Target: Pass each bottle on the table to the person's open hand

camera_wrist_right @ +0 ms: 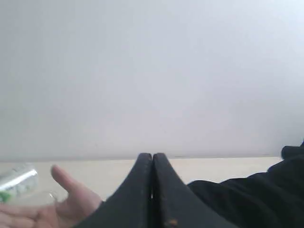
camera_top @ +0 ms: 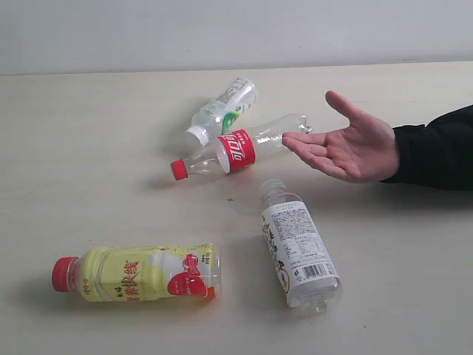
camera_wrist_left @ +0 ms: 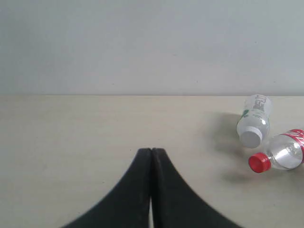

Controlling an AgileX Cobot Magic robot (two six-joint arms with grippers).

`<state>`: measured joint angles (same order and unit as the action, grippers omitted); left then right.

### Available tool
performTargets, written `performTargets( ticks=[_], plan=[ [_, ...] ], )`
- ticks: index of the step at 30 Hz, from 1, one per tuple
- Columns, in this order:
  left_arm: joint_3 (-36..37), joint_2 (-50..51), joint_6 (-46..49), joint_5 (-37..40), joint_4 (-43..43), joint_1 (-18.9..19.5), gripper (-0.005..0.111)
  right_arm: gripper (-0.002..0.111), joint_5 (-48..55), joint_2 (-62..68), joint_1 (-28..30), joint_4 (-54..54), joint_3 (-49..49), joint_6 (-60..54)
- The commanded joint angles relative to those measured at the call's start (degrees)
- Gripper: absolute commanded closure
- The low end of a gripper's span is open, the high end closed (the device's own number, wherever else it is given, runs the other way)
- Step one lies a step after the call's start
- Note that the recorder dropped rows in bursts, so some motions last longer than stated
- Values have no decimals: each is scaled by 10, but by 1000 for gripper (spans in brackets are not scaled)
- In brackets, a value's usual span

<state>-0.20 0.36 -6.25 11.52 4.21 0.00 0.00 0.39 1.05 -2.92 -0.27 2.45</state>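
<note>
Several bottles lie on the table [camera_top: 89, 126]. The yellow-labelled bottle [camera_top: 137, 272] with a red cap is at the front left. To its right lies the white-labelled barcode bottle [camera_top: 299, 253]. The clear red-label bottle [camera_top: 236, 151] [camera_wrist_left: 280, 154] rests mid-table, beside the green-white bottle [camera_top: 222, 109] [camera_wrist_left: 255, 119]. The person's open hand [camera_top: 347, 144] [camera_wrist_right: 57, 206] is held palm up, its fingertips at the red-label bottle's base. My left gripper [camera_wrist_left: 151, 151] and right gripper [camera_wrist_right: 152, 156] are both shut and empty; neither appears in the exterior view.
A black sleeve [camera_top: 436, 148] [camera_wrist_right: 247, 194] reaches in from the right edge. A pale wall [camera_top: 236, 33] runs behind the table's far edge.
</note>
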Motion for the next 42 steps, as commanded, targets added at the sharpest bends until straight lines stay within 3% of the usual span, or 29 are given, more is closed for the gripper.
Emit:
performTargets(
  ticks=[1, 5, 19, 21, 24, 27, 29, 33, 35, 37, 42],
  plan=[
    [2, -4, 0, -1, 2, 0, 107, 107, -49, -4, 3, 138, 3, 139],
    [2, -4, 0, -1, 2, 0, 107, 107, -49, -4, 3, 208, 3, 159],
    [2, -4, 0, -1, 2, 0, 107, 107, -91, -4, 3, 208, 3, 127],
    [2, -4, 0, -1, 2, 0, 107, 107, -136, -4, 3, 208, 3, 122],
    [2, -4, 0, -1, 2, 0, 107, 108, -185, -4, 3, 196, 1, 246],
    [2, -4, 0, -1, 2, 0, 107, 108, -194, 15, 3, 1, -74, 355],
    [2, -4, 0, -1, 2, 0, 107, 108, -194, 72, 3, -188, -144, 475],
    [2, -4, 0, -1, 2, 0, 107, 108, -239, 190, 3, -601, -272, 793],
    [2, -4, 0, -1, 2, 0, 107, 108, -309, 247, 3, -747, -326, 930],
    [2, -4, 0, -1, 2, 0, 107, 108, -399, 310, 3, -840, -383, 1029],
    [2, -4, 0, -1, 2, 0, 107, 108, -680, 468, 3, -907, -510, 1027]
  ],
)
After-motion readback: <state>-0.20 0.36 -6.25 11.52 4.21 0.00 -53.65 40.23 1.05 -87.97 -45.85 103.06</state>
